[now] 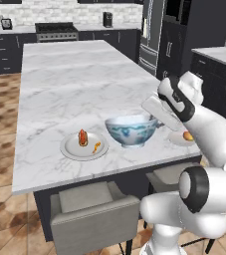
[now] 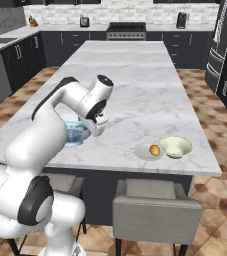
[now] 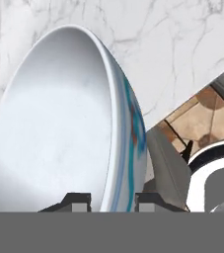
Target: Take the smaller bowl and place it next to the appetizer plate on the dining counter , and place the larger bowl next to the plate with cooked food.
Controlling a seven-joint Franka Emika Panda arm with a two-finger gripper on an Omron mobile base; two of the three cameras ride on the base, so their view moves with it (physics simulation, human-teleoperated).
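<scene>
The larger bowl [image 1: 130, 130], deep and white with a blue pattern, stands upright at the near edge of the dining counter [image 1: 74, 84]. It is just right of the plate with cooked food [image 1: 69, 149]. My gripper [image 3: 114, 201] is open at the bowl's right rim, one finger inside and one outside. In the left base view the gripper [image 1: 157, 122] comes down from the right. In the right base view my arm hides part of this bowl [image 2: 75, 134]. The smaller bowl [image 2: 175, 146], pale green, sits beside the appetizer plate [image 2: 146, 151] farther right.
Grey stools [image 1: 92, 214] [image 2: 155, 210] stand under the counter's near edge. A stove [image 1: 57, 31] and dark cabinets line the back wall, and a steel fridge [image 1: 152, 35] stands at the right. The marble top stretches far beyond the dishes.
</scene>
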